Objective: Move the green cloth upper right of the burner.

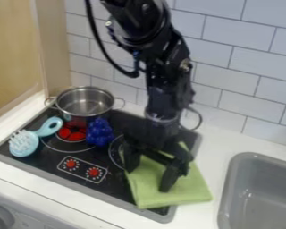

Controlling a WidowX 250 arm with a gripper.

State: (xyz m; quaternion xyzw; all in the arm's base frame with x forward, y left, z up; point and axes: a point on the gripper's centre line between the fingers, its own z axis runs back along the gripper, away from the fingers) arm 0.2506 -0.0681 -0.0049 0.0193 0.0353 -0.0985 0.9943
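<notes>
The green cloth (184, 188) lies on the near right part of the black stove (112, 185) and hangs over its edge onto the white tabletop (196, 218). The gray sink (226, 197) is to the right. The claw (148, 180) is over the cloth, its two fingers wide open. Farther left are a light blue brush (24, 143) and a bumpy blue toy (99, 133). A shiny pot (86, 103) sits at the back.

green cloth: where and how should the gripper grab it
Pinch the green cloth near its middle, coming straight down from above: it lies low and spread across the stove and the counter, with no upright side to grab, so the open gripper would probably have to bunch up a fold.
</notes>
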